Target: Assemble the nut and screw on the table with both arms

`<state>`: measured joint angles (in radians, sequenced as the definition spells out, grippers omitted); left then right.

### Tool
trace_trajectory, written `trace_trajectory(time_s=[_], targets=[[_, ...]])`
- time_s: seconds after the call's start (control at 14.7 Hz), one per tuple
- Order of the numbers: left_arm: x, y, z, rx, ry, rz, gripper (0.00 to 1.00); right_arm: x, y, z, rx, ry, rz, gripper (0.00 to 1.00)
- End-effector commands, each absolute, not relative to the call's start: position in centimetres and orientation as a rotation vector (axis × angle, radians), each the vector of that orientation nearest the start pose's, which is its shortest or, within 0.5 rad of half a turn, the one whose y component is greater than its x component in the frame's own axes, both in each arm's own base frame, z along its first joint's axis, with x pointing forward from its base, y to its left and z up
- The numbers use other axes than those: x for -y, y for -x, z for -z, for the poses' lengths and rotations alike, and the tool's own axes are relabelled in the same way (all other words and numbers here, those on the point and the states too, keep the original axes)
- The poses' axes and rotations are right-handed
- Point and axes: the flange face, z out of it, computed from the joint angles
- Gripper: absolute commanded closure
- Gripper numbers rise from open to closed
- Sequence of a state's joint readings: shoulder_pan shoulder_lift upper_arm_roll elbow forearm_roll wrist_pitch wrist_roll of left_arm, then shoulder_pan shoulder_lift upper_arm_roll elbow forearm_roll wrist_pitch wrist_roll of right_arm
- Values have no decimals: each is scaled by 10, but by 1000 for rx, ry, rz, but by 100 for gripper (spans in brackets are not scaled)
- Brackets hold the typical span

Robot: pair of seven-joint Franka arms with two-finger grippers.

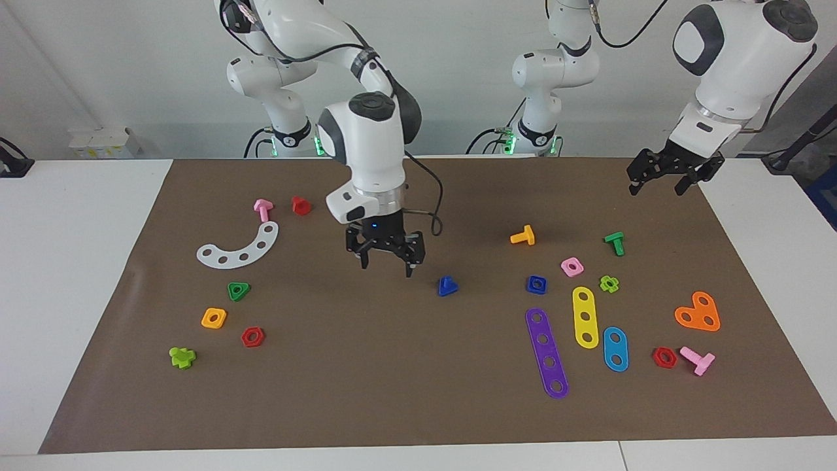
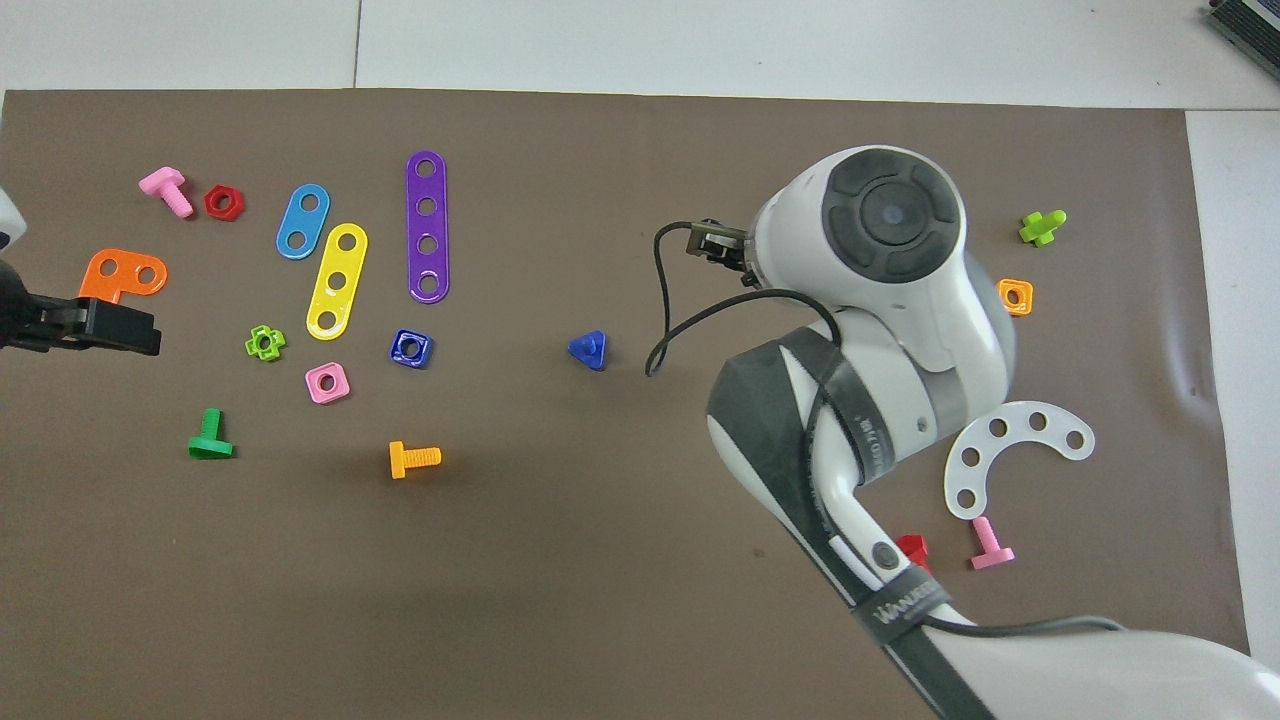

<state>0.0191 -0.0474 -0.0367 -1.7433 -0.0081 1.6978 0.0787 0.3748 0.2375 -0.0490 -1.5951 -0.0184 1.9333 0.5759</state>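
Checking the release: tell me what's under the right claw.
Only bare mat under the open right claw; the blue screw stands free beside it, head down. Overhead, the arm hides that patch.

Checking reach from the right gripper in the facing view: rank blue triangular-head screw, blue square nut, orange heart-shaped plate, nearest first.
From the open right gripper, over bare mat:
1. Blue triangular-head screw, mid-mat.
2. Blue square nut, toward the left arm's end.
3. Orange heart-shaped plate, close to that end's mat edge.

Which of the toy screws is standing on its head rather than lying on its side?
The blue screw at mid-mat: triangular head flat down, shaft pointing up. The orange screw lies sideways.
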Motion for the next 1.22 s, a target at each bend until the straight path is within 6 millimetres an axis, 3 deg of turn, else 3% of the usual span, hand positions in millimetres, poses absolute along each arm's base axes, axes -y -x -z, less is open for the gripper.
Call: trace_trajectory(time_s=[0.0,0.2,0.41,0.54,0.82,0.95,1.16], targets=[[44,-537,-557,-131,3122,16,0,-154,-585,-514,-263,3107,41,0],[69,-544,-535,-47,3128,43,0,-97,-578,-523,-210,3129,-68,0],[95,-559,-499,-90,3131,60,0,-43,-570,-527,-146,3130,-177,0],[113,-569,-472,-139,3134,89,0,-17,-563,-531,-112,3124,-227,0],[119,-573,-428,-257,3130,206,0,39,-551,-529,-87,3104,-263,0],[141,-573,-401,-316,3128,174,0,54,-547,-530,-103,3100,-260,0],[147,-576,-379,-364,3123,160,1,52,-552,-563,-99,3130,-142,0]])
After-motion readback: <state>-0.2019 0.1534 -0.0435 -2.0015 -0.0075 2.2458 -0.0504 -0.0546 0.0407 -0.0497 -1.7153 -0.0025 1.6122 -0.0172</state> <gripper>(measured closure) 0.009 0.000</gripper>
